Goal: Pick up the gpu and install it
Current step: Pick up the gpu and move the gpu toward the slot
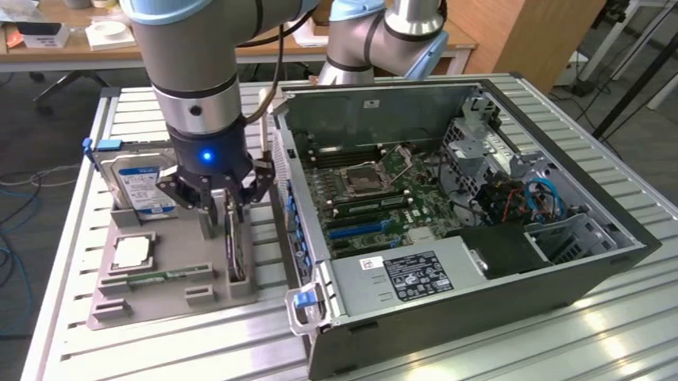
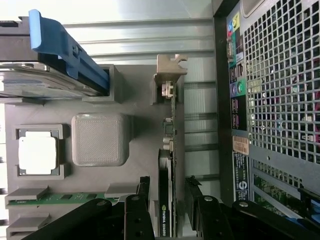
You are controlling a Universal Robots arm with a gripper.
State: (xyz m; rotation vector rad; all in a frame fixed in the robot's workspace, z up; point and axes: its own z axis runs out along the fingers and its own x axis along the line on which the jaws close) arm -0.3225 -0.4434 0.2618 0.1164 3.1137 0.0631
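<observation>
Nearest the lens: black fingers (image 2: 136,212), spread apart, one either side of the gpu (image 2: 172,131), nothing clamped. Looks like a sliver of gap on each side, though light contact is hard to rule out from this angle. Gpu standing on its long edge in a slot of the grey holder (image 2: 135,85), on the slatted tabletop (image 1: 190,349), just beside the open computer case (image 1: 498,238). Silver bracket (image 2: 170,67) at the far end of the card from the gripper (image 1: 225,213). Sharing the holder with a hard drive (image 1: 141,181), a CPU (image 2: 39,155) and a memory stick (image 2: 55,198), none of them touched. Not yet lifted, and well apart from the blue slot (image 1: 355,227) on the motherboard (image 1: 392,171). Handling estimate: light and stiff, but fragile, with a thin board, exposed components on one face and an edge connector down in the holder. Best taken across the two flat faces, cooler side against board side, pads on the shroud rather than on bare parts. Moderate squeeze only: probably a bit slick on the black cooler face, easily damaged on the board side under a hard pinch. Narrow slot too, so prone to levering against the walls if twisted or tilted on the way out.
</observation>
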